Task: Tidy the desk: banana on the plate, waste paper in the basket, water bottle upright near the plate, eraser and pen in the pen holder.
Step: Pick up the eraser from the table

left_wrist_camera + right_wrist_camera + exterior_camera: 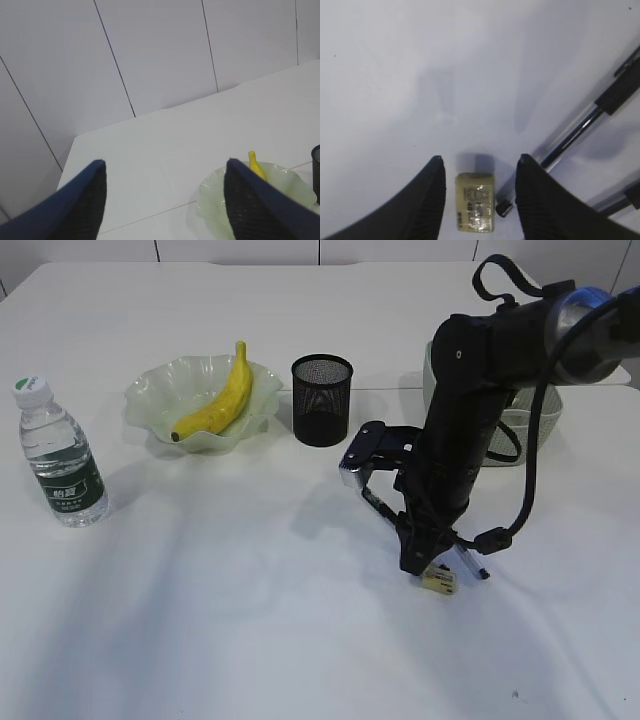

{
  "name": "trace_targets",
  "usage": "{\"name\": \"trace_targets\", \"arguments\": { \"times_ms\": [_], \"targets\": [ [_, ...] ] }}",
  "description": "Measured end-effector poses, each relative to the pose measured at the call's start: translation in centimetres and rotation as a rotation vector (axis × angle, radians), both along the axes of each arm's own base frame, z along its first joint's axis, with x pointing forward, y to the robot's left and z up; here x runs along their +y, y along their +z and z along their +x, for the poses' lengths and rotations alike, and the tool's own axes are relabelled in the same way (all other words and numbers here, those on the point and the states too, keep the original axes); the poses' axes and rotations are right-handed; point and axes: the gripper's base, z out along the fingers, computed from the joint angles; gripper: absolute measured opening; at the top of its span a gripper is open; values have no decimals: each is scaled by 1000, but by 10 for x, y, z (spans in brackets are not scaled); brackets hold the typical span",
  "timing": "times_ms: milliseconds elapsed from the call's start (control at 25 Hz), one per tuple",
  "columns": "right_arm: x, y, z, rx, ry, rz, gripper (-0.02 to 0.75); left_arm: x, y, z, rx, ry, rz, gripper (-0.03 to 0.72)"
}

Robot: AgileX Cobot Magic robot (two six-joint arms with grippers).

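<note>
1. The black right arm (470, 430) was reaching down to the white worktop (250, 620) on the right side, with its gripper (477, 200) set straight over a small yellowish rectangular eraser (475, 202).
2. From the right wrist camera the eraser sat on the worktop right between the two dark fingers (427, 200), jaws spread on either side of it. Couldn't tell if either finger was actually touching it, there looked to be a sliver of gap on both sides.
3. A pen with a clear barrel and black grip (580, 125) lay at a slant just to the right of the eraser, its tip end close to the right-hand finger. A second pen (620, 197) poked in at the lower right corner, mostly cut off.
4. The yellow banana (222, 402) was lying in the pale green wavy-edged glass plate (150, 400) toward the back left.
5. A black mesh pen holder (321, 400) stood just right of the plate, upright.
6. A clear plastic water bottle with a green label and white cap (60, 452) stood upright at the far left, a bit in front of the plate and apart from it.
7. A pale green basket (530, 425) sat behind the right arm, half hidden by it.
8. The left gripper (165, 200) wasn't in the outside view. Its own camera showed its dark blue fingers (85, 200) spread wide with nothing between them, up off the worktop and looking toward the plate and the wall.
</note>
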Motion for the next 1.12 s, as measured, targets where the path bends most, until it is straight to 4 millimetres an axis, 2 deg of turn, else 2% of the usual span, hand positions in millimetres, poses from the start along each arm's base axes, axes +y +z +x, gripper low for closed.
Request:
{"name": "trace_targets", "arguments": {
  "times_ms": [680,1120],
  "targets": [
    [8,1,-2,22,-14,85,344,0,0,0,0,0,0,520],
    [8,-9,-1,45,-6,78,345,0,0,0,0,0,0,520]
  ]
}}
